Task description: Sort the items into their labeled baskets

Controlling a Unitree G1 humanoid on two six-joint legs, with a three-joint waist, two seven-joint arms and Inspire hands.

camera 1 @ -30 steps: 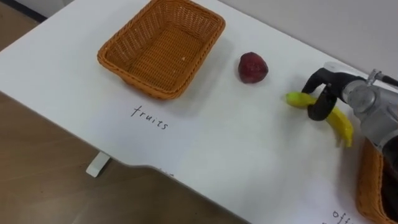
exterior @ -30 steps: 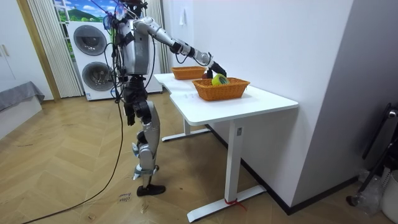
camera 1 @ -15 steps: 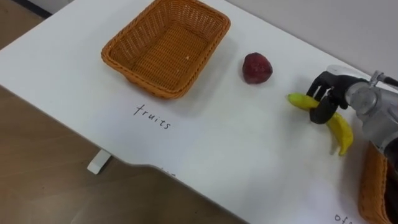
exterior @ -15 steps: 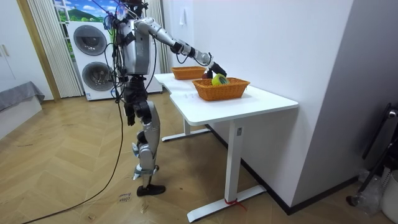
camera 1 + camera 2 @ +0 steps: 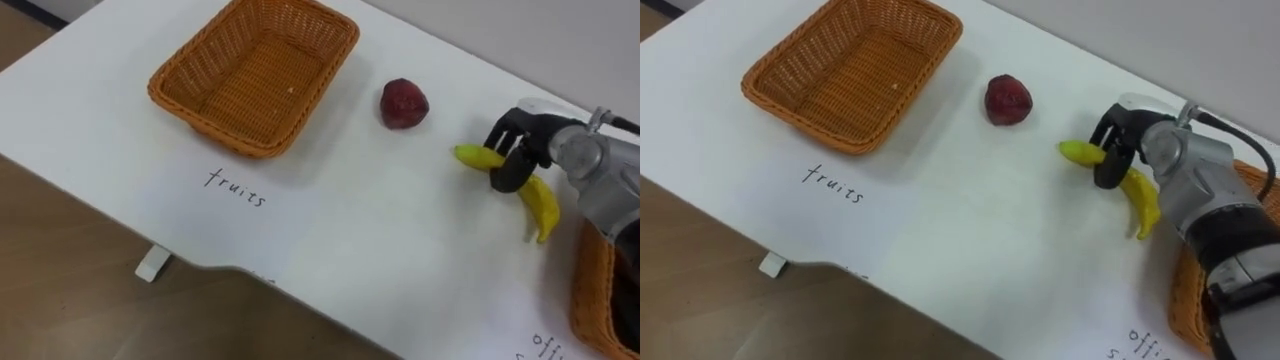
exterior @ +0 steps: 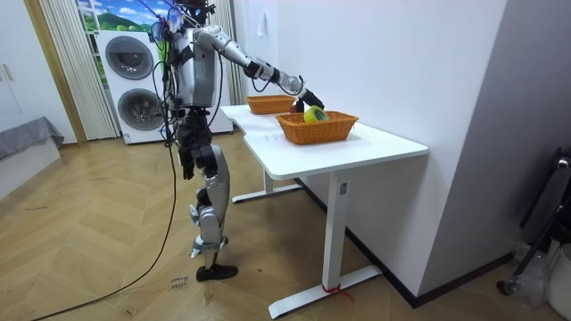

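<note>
**While the right hand [image 5: 520, 140] has the banana [image 5: 541, 200], the red fruit [image 5: 404, 104] sits loose on the desk [image 5: 380, 250]**

So here's what we get from the head camera. The right hand reaches in from the right side. Its dark fingers are curled round the banana's upper half, so that's a proper grip. One yellow end pokes out to the left of the fingers, and the rest curves down toward the near edge. We honestly can't tell whether the banana is touching the desk or sitting just off it.

The red fruit lies to the left of the banana, apart from it, between the banana and the fruit basket [image 5: 205, 125]. That wicker basket sits toward the far left of the desk. A handwritten label [image 5: 235, 188] is on the white surface just in front of it.

Over at the right edge we see part of a second basket [image 5: 590, 290], close beside the robot's forearm. A second label [image 5: 545, 345] is near it, cut off by the frame. In the room view that basket holds a yellow-green thing [image 6: 312, 113], and we can't make out what it is.

Also in the room view, the robot stands upright on the wood floor [image 6: 107, 267] at the desk's side on the room view's left. Its right arm is stretched out over the desk. Two stacked washing machines [image 6: 134, 80] are behind it. The left hand [image 6: 185, 163] hangs low by the hip, and we can't tell its state from there.
</note>
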